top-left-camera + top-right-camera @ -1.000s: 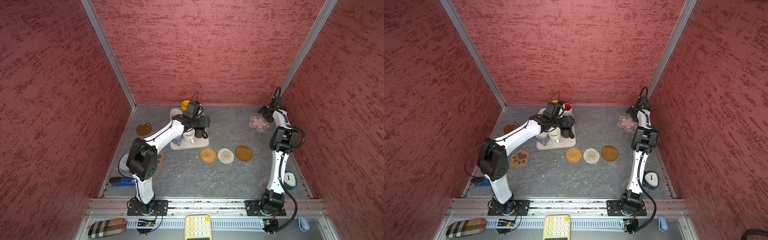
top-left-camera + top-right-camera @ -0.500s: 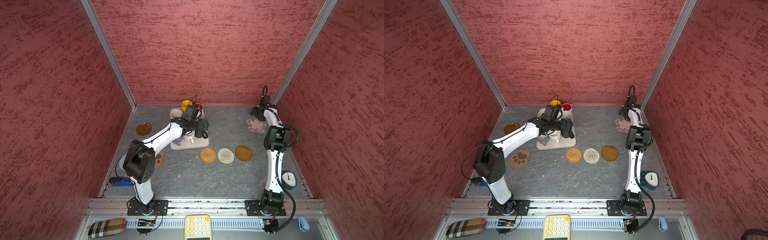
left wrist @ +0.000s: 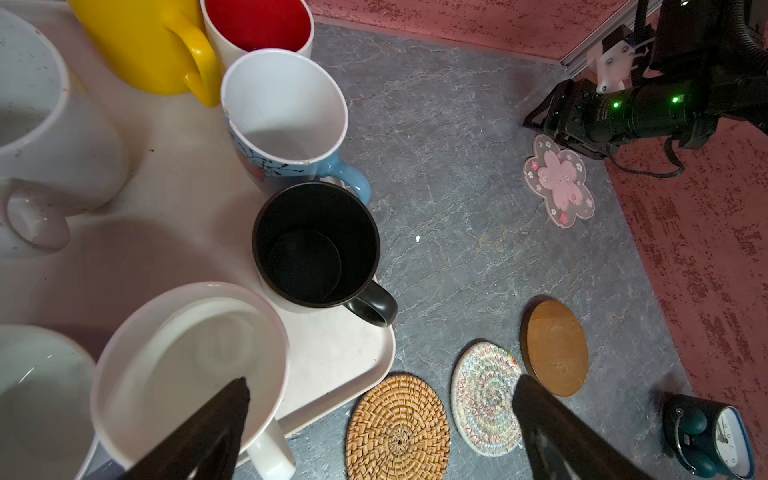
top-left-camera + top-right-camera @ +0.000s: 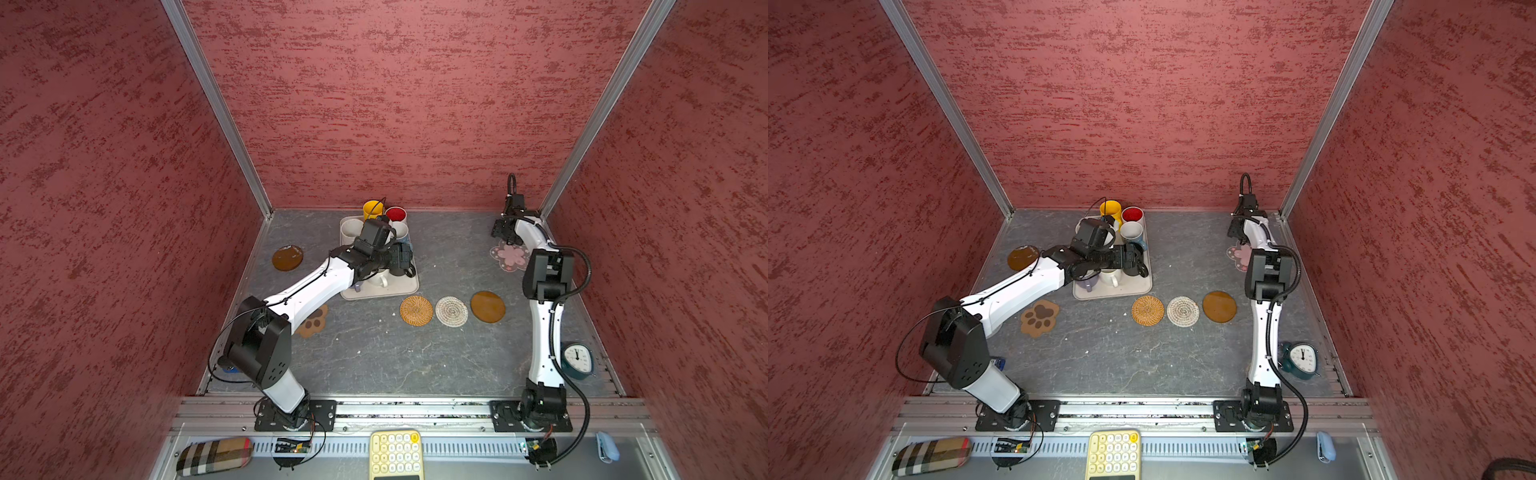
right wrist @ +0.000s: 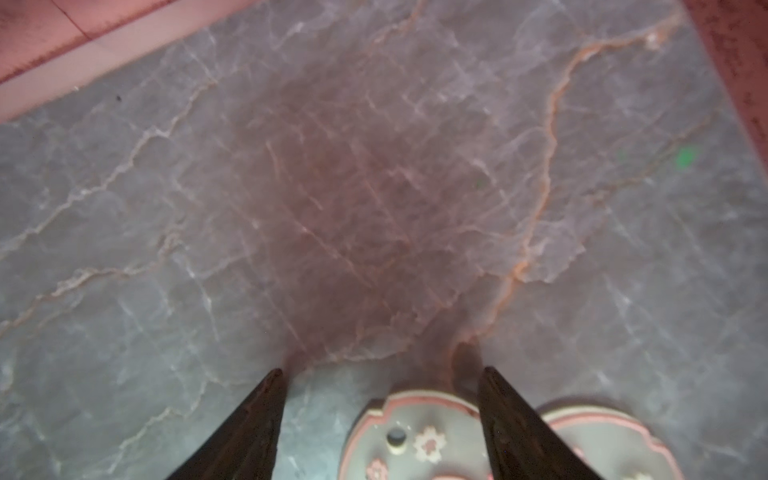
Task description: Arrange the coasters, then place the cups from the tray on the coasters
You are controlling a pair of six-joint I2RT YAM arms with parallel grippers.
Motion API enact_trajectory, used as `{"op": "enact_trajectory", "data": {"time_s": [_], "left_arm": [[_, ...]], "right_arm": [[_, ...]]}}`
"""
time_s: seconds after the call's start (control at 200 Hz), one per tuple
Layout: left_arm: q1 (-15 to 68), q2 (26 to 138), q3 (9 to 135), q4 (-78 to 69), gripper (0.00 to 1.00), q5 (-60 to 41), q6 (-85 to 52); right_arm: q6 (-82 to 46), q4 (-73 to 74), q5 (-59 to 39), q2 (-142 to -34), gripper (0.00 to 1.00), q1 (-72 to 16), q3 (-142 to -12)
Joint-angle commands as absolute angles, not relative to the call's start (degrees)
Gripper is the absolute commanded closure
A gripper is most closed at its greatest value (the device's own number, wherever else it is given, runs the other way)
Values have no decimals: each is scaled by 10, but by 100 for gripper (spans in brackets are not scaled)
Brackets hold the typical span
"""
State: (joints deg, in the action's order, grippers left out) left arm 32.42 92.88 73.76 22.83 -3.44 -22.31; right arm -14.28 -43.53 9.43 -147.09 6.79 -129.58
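Compared with a second ago, the right arm sits further left in both top views. Its right end effector (image 5: 380,372) is now low over the table (image 4: 374,353), at the back edge of the pink flower coaster (image 4: 509,255) in the right part of the frame. The wrist view shows its jaws partly apart with one petal lying between them; the coaster lies flat and nothing is clamped. The flower coaster itself has shifted left and toward the front, so I judge this to be a nudge already under way, to bring it toward the row at centre right: rattan coaster (image 4: 416,310), woven coaster (image 4: 451,311) and amber disc (image 4: 488,306). The left arm has drawn back toward the lower left, uncovering the yellow cup (image 4: 372,208) and red-lined cup (image 4: 395,214) at the top of the tray (image 3: 332,345). Its left end effector (image 3: 382,384) hangs wide open above the tray, near the white cup (image 3: 187,365) and black cup (image 3: 316,245), holding nothing. All visible cups stand on the tray, and no coaster carries one. The second amber disc (image 4: 287,257) at the left and the paw coaster (image 4: 1039,318) at the lower left lie well apart from the row. Arranging therefore looks unfinished, and cup placing has not begun.
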Motion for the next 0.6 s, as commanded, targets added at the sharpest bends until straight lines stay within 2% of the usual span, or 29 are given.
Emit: {"op": "enact_trajectory", "data": {"time_s": [0.0,0.596], "left_arm": [[330,908,720,209,0,-25,-231],[350,867,663,180,0,-15,-247]], "right_arm": [[-118,-466,123,-1460,26,68,-1245],[-139,-402,111,-1372,25,68,-1072]]}}
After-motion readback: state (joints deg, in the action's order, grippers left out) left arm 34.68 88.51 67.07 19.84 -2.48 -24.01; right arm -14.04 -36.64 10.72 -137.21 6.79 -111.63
